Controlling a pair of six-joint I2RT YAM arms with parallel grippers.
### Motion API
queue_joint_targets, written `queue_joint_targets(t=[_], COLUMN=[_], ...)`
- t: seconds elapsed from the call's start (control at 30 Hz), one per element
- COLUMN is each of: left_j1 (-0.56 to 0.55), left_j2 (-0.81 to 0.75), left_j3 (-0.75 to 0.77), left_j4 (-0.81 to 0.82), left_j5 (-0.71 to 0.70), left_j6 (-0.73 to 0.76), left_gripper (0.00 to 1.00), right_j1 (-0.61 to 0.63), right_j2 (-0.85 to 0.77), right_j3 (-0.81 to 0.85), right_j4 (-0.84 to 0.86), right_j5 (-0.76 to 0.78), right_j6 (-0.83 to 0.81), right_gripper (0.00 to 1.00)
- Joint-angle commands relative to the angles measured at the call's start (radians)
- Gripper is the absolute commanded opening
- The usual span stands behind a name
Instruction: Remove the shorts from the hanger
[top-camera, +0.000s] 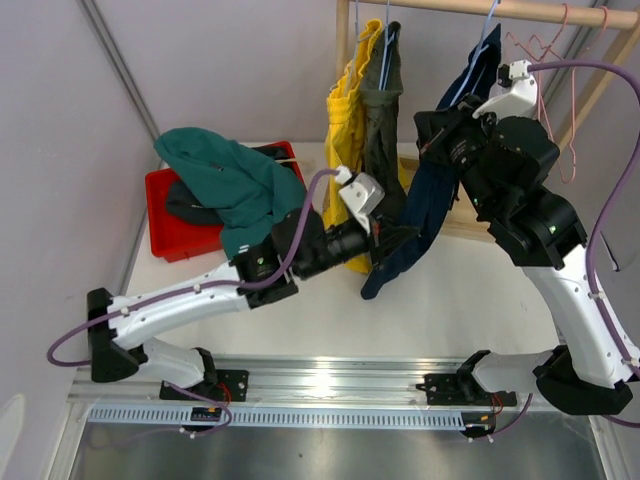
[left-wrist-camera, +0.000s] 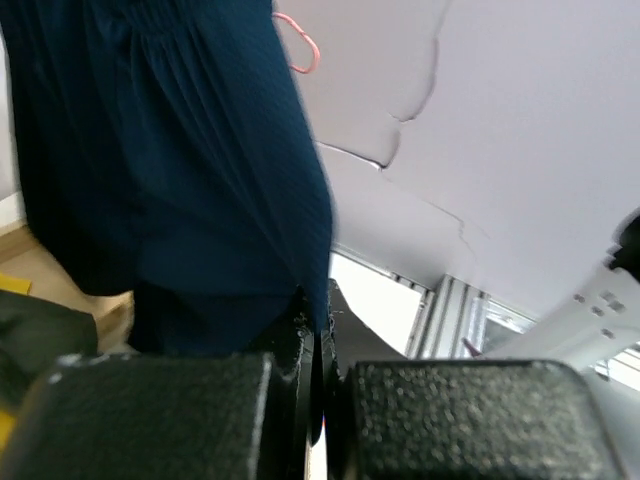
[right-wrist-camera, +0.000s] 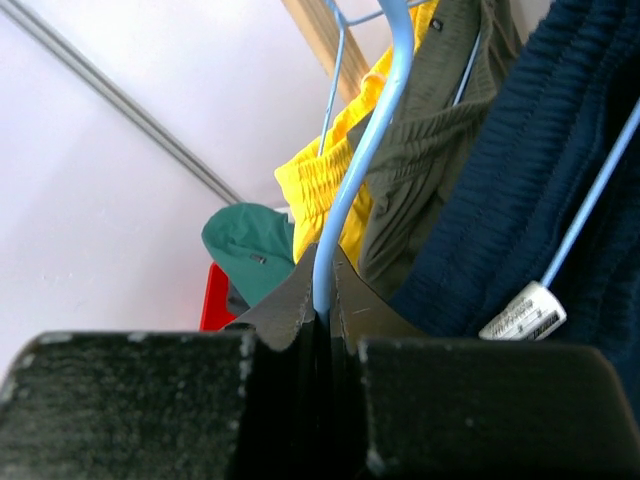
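Observation:
Navy shorts (top-camera: 425, 200) hang from a light blue hanger (top-camera: 488, 22) on the wooden rail (top-camera: 520, 11). My left gripper (top-camera: 395, 238) is shut on the lower edge of the navy shorts (left-wrist-camera: 170, 170), the cloth pinched between its jaws (left-wrist-camera: 318, 330). My right gripper (top-camera: 432, 130) is shut on the blue hanger's wire (right-wrist-camera: 365, 150), gripping it just below the navy waistband (right-wrist-camera: 520, 180). Yellow shorts (top-camera: 345, 110) and olive-grey shorts (top-camera: 383, 100) hang to the left on the same rail. Teal shorts (top-camera: 225, 180) lie over black shorts (top-camera: 185, 205) in the red bin (top-camera: 165, 238).
Bare pink wire hangers (top-camera: 550, 50) dangle at the right end of the rail. The rack's wooden upright (top-camera: 343, 35) and base (top-camera: 470, 225) stand behind the arms. A white tag (right-wrist-camera: 522, 312) is stuck on the blue hanger's wire. A wall closes off the left side.

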Motion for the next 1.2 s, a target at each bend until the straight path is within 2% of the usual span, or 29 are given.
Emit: queue_joint_targets(t=[0.0, 0.17, 0.27, 0.33, 0.4, 0.43, 0.53, 0.63, 0.73, 0.83, 0.97, 1.17], left_j1=[-0.106, -0.174, -0.180, -0.180, -0.183, -0.187, -0.214, -0.231, -0.236, -0.236, -0.237, -0.236], left_j2=[-0.122, -0.221, -0.247, -0.259, -0.276, -0.284, -0.316, -0.340, -0.354, -0.363, -0.376, -0.344], left_j3=[-0.098, -0.168, -0.180, -0.197, -0.215, -0.232, -0.282, -0.318, -0.342, -0.345, -0.373, -0.519], left_j4=[0.008, -0.030, -0.050, -0.053, -0.052, -0.050, -0.036, -0.027, -0.029, -0.033, -0.035, -0.035], left_j5=[-0.099, -0.198, -0.225, -0.228, -0.235, -0.233, -0.254, -0.279, -0.291, -0.297, -0.317, -0.379], left_j6=[0.023, 0.027, 0.032, 0.030, 0.017, 0.014, 0.000, -0.016, -0.019, -0.016, -0.011, -0.057], left_gripper=[0.00, 0.00, 0.00, 0.00, 0.00, 0.00, 0.00, 0.00, 0.00, 0.00, 0.00, 0.00], right_j1=[0.001, -0.003, -0.003, -0.003, -0.005, -0.003, -0.005, -0.005, -0.005, -0.005, -0.003, -0.002], right_j2=[-0.040, -0.052, -0.061, -0.064, -0.061, -0.061, -0.048, -0.043, -0.057, -0.064, -0.064, -0.071], right_j3=[0.063, 0.068, 0.071, 0.075, 0.086, 0.088, 0.112, 0.117, 0.106, 0.100, 0.108, 0.178], right_j4=[0.109, 0.104, 0.102, 0.096, 0.092, 0.092, 0.079, 0.076, 0.088, 0.086, 0.076, 0.047], right_j5=[0.051, 0.066, 0.071, 0.066, 0.066, 0.065, 0.056, 0.059, 0.063, 0.070, 0.057, 0.039], right_j6=[-0.050, -0.061, -0.056, -0.058, -0.056, -0.060, -0.066, -0.064, -0.058, -0.052, -0.058, -0.060], right_gripper=[0.04, 0.07, 0.01, 0.03, 0.00, 0.01, 0.18, 0.24, 0.20, 0.00, 0.00, 0.00])
